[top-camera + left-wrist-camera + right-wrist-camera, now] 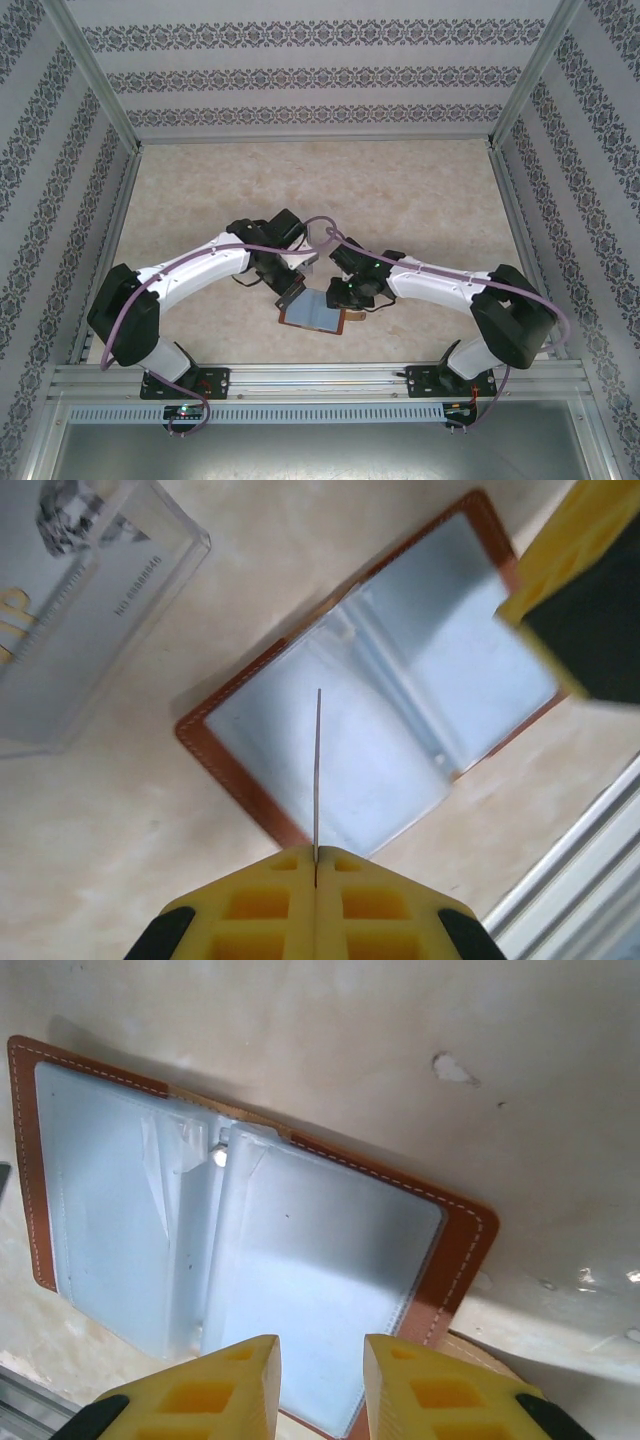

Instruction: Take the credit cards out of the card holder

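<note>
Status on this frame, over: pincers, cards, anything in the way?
Left pincer shut on one credit card, seen edge-on. Right pincer open over card holder, which lies opened flat. Clear tray sits apart, not obstructing.

I see a clear, rectangular plastic tray (pixel 90 620) resting on the beige marbled tabletop (pixel 400 190). Floral-striped wallpaper panels (pixel 320 75) stand around it, and a silver aluminium rail (pixel 320 378) runs along my near edge.
</note>
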